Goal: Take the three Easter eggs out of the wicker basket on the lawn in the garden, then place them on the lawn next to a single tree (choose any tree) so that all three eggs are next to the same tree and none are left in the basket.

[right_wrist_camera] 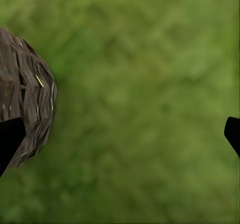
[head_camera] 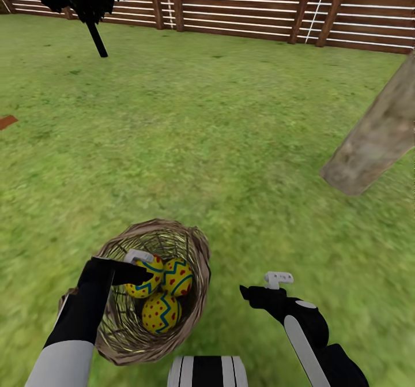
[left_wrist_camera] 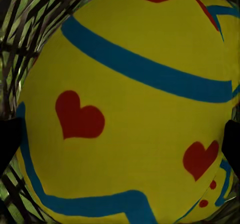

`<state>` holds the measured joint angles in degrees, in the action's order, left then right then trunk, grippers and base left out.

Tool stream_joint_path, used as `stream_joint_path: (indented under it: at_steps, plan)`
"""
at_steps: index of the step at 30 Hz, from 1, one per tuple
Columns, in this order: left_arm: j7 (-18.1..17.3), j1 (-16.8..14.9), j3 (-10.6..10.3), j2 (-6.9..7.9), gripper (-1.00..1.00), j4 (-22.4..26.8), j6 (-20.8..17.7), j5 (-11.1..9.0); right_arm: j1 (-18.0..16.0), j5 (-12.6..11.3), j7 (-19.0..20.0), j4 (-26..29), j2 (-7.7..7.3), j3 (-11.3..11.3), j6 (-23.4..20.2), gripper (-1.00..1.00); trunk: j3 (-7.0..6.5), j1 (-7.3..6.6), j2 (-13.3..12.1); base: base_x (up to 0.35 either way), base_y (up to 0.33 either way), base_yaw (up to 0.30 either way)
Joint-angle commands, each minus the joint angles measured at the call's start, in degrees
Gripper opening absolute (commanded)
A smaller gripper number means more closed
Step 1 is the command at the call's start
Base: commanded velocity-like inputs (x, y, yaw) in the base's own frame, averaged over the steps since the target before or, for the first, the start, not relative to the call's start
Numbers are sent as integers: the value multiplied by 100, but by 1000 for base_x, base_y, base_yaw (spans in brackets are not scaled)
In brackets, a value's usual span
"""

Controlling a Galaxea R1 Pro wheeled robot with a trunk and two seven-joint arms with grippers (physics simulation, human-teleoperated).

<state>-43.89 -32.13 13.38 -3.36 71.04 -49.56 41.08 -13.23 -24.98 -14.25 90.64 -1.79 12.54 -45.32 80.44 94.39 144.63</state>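
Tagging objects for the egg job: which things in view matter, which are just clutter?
Job: three Easter eggs in the wicker basket; left gripper at the eggs; lawn; pale tree trunk; right gripper over grass.

Clutter: wooden fence; dark thin-trunked tree; brown patch at lawn edge.

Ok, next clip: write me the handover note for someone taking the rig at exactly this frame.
Left gripper: down inside the wicker basket, open around one Easter egg, fingertips at either side; I can't tell if they touch it.
Right gripper: open, empty, over the lawn beside the basket.
All three eggs are in the basket.
Done: nothing placed.
Left: lift each egg out and set all three on the grass by the tree trunk, ahead to the right.
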Motion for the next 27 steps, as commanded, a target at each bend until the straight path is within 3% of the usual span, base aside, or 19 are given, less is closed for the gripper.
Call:
stream_joint_path:
  at_steps: [1,21,27]
  plan:
    - [-58,-4,16,-7,-100,8,-32,58,-4,-59,-60,6,-6,11,-12,100,-19,-3,0,0,0,0]
    - [-66,-4,-103,2,-100,1,-628,68,-4,-59,-60,7,-6,11,-12,100,-462,-55,-27,0,0,0]
    - [-117,-11,-411,2,-100,-9,-1028,66,-5,-59,-60,7,-6,11,-17,100,-595,-70,-35,0,0,0]
